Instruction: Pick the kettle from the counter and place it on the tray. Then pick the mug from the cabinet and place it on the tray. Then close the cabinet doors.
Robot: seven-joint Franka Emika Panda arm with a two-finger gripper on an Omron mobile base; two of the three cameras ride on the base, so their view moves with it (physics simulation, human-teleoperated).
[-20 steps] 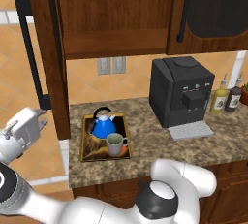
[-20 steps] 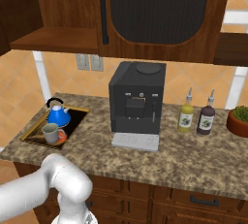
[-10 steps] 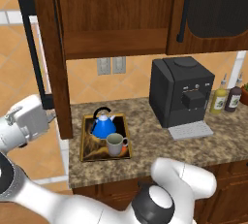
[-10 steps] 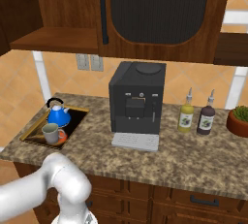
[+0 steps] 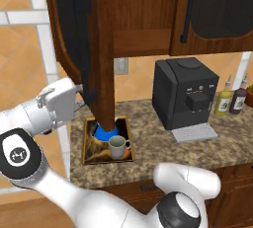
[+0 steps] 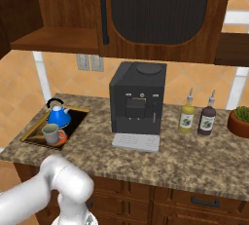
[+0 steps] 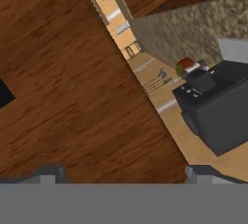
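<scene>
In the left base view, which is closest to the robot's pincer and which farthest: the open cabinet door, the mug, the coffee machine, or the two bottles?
1. Cabinet door: right against the pincer, at the left.
2. Mug: on the tray, just below and right.
3. Coffee machine: mid-counter, further right.
4. Bottles: far right end; the two stand side by side, too close to rank.

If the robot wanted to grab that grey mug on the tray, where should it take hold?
Probably by the mug's rim, coming from straight above: it stands upright with its mouth open upward. The kettle sits close behind it on the tray, and the loop handle is small.
</scene>
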